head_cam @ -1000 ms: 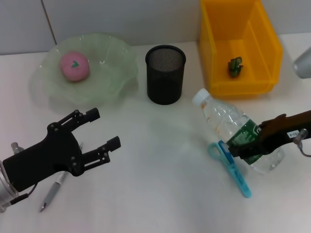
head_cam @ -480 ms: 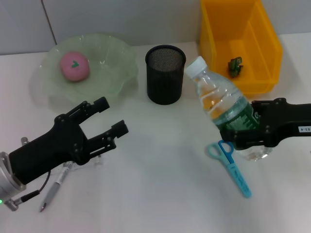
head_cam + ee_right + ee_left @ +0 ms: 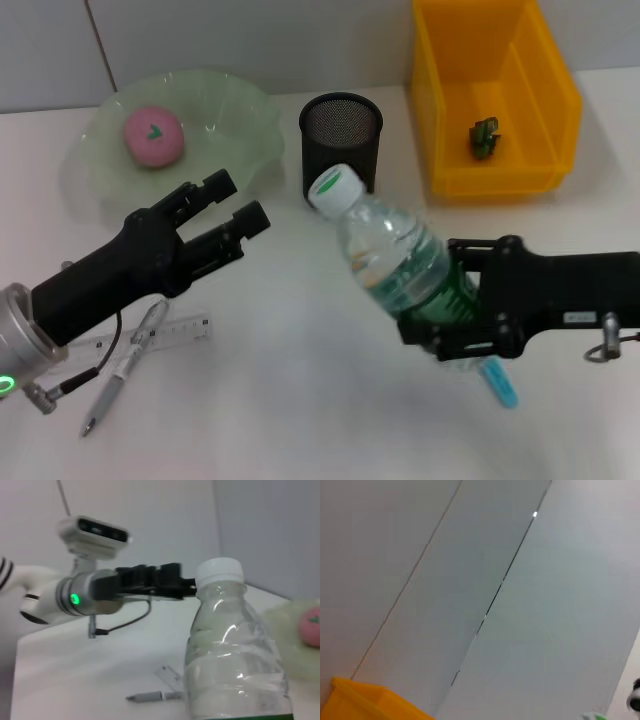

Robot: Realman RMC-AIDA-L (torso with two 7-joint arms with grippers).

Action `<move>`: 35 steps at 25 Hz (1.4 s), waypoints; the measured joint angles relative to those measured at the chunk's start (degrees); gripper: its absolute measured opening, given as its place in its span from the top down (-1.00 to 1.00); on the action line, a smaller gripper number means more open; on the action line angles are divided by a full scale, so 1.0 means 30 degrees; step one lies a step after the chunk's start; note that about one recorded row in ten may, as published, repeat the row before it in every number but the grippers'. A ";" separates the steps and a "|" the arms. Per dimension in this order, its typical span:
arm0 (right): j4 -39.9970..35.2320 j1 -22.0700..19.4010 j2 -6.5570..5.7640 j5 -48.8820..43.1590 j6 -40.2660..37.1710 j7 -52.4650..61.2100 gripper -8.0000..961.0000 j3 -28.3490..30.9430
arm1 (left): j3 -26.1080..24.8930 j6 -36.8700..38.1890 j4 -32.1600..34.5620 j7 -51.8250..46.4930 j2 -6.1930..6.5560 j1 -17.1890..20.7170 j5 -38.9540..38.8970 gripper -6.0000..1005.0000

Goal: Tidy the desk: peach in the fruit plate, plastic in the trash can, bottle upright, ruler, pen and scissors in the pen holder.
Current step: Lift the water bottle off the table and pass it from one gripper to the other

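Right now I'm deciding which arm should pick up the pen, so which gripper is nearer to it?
Left. The left gripper hovers open just beyond the pen, its arm above it; the right gripper, shut on the bottle, is far across the desk.

White tabletop (image 3: 320, 420) in front of me, matte, even light with soft shadows only. At 12 o'clock a pale grey panelled wall (image 3: 250, 40) meets its far edge; one thin dark vertical seam at 11. My left wrist view shows the same wall (image 3: 470, 580), seams running diagonally.
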 joint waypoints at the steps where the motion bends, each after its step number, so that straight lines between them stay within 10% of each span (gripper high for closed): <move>1: 0.0512 0.0077 0.0016 0.0514 0.0159 -0.0755 -0.63 -0.0246 | 0.0061 0.0001 -0.0030 -0.0931 0.0001 -0.0228 -0.0127 -0.70; 35: 0.8987 0.4482 0.0028 0.3810 0.0884 -0.4610 -0.63 -0.0900 | 0.0129 0.1253 -0.0524 -0.0357 -0.0145 -0.0507 -0.0713 -0.63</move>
